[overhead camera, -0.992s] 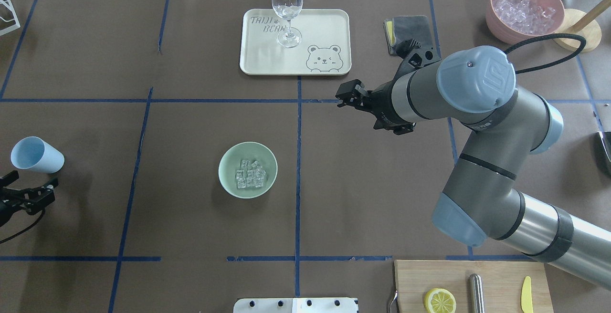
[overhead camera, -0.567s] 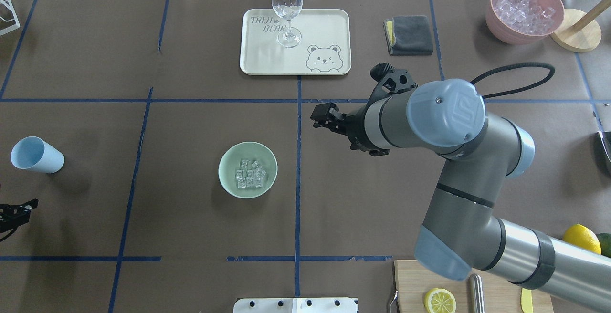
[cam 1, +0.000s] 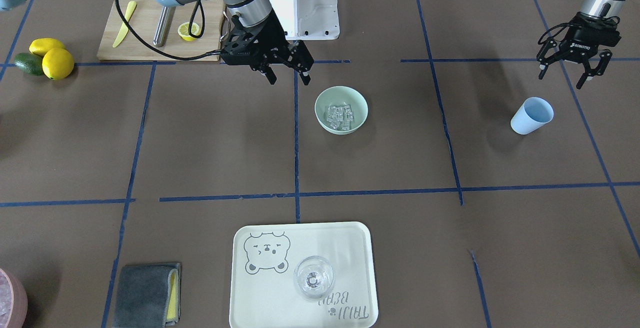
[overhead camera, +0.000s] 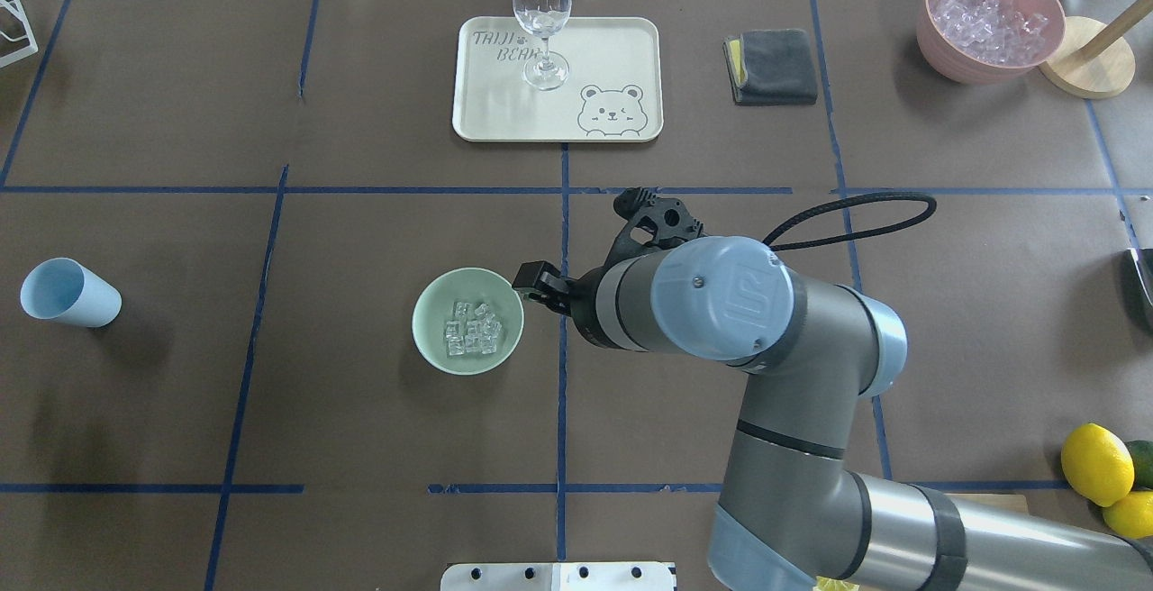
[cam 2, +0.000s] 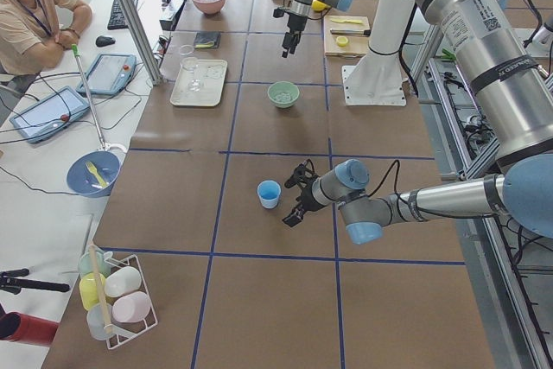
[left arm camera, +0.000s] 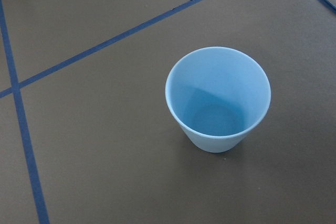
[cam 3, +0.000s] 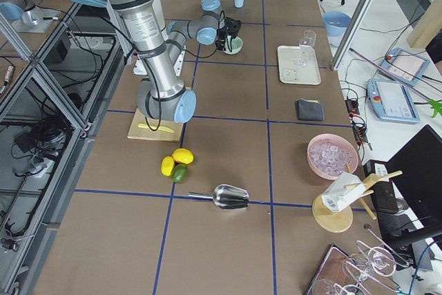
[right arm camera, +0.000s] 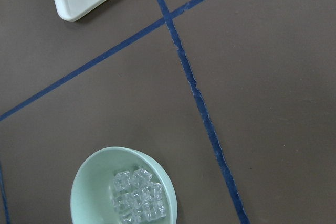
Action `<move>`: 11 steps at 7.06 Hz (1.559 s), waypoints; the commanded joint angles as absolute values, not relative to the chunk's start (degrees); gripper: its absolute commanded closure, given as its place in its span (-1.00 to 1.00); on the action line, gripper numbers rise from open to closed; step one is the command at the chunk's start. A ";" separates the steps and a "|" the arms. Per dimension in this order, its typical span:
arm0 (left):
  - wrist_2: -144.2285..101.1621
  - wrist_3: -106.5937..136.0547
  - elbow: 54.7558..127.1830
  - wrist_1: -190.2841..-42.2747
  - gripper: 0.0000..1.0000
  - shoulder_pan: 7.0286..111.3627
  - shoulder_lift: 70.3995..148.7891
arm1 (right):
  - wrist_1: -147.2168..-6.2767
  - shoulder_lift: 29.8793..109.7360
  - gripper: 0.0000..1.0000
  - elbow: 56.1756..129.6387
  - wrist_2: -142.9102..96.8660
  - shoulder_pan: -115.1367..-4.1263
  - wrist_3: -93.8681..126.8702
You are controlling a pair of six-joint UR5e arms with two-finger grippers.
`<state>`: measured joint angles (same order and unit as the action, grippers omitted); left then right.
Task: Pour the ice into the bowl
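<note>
The pale mint-green bowl [overhead camera: 467, 321] stands mid-table and holds several clear ice cubes [overhead camera: 473, 331]. It also shows in the front view [cam 1: 341, 110] and the right wrist view [right arm camera: 123, 187]. My right gripper [cam 1: 289, 75] is open and empty. It hovers just off the bowl's right rim in the overhead view [overhead camera: 539, 286]. The light blue cup [overhead camera: 68, 292] stands upright and empty at the far left, seen from above in the left wrist view [left arm camera: 218, 100]. My left gripper [cam 1: 561, 79] is open and empty, raised on the robot's side of the cup, apart from it.
A cream tray [overhead camera: 621, 41] with a clear wine glass [overhead camera: 541, 19] sits at the back centre. A grey cloth [overhead camera: 772, 66] and a pink bowl of ice [overhead camera: 989, 19] are back right. Lemons [overhead camera: 1094, 463] and a cutting board [cam 1: 145, 43] lie near the robot's right.
My right arm has swung from the back right toward the robot and leftward, to beside the bowl. My left gripper has left the overhead view. Bowl, ice and cup have not moved.
</note>
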<state>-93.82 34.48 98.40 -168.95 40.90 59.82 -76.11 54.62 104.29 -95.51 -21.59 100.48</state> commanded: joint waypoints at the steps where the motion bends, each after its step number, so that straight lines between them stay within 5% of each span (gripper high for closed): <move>1: -94.13 34.01 98.79 -169.01 -1.00 43.06 60.38 | -79.62 47.49 -1.00 93.57 -96.32 -20.22 96.27; 4: -94.04 34.19 99.14 -169.01 -1.00 44.38 60.64 | -84.29 42.72 -0.89 86.33 -100.02 -20.39 90.71; 5: -94.04 34.19 99.05 -169.01 -1.00 44.47 60.64 | -84.29 40.97 -0.66 84.13 -100.11 -20.39 90.27; 6: -93.96 34.19 98.97 -169.01 -1.00 44.47 60.64 | -84.29 40.78 0.32 83.94 -100.37 -20.39 90.18; 7: -93.87 34.28 98.88 -169.01 -1.00 44.47 60.64 | -84.20 40.78 0.99 83.94 -100.46 -20.39 90.00; 11: -92.64 34.28 98.35 -169.01 -1.00 44.47 60.64 | -84.11 39.56 1.00 84.11 -100.63 -21.00 89.73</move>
<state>-92.75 34.27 98.55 -169.01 44.47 60.63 -84.13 40.26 83.93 -100.56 -20.62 89.60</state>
